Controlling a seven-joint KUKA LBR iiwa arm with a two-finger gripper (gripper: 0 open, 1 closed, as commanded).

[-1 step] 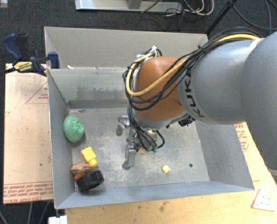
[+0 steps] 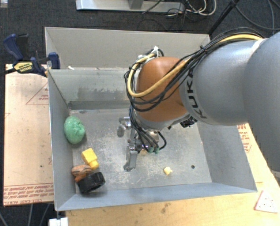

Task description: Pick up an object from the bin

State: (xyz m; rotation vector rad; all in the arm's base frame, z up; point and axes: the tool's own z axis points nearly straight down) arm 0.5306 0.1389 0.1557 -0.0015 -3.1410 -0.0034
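Dark speckled carpet (image 2: pixel 27 18) is covering the floor; black and white cables (image 2: pixel 199 3) are trailing across it beside a grey metal stand base (image 2: pixel 130 4).

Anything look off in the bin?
Nothing damaged or spilled. Only oddity: a small pale scrap lies alone on the bin floor beside the gripper, far from the green lump and yellow block at the left wall.

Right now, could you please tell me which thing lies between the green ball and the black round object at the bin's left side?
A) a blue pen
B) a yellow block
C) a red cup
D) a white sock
B: a yellow block lies on the bin floor between the green ball and the black round object.
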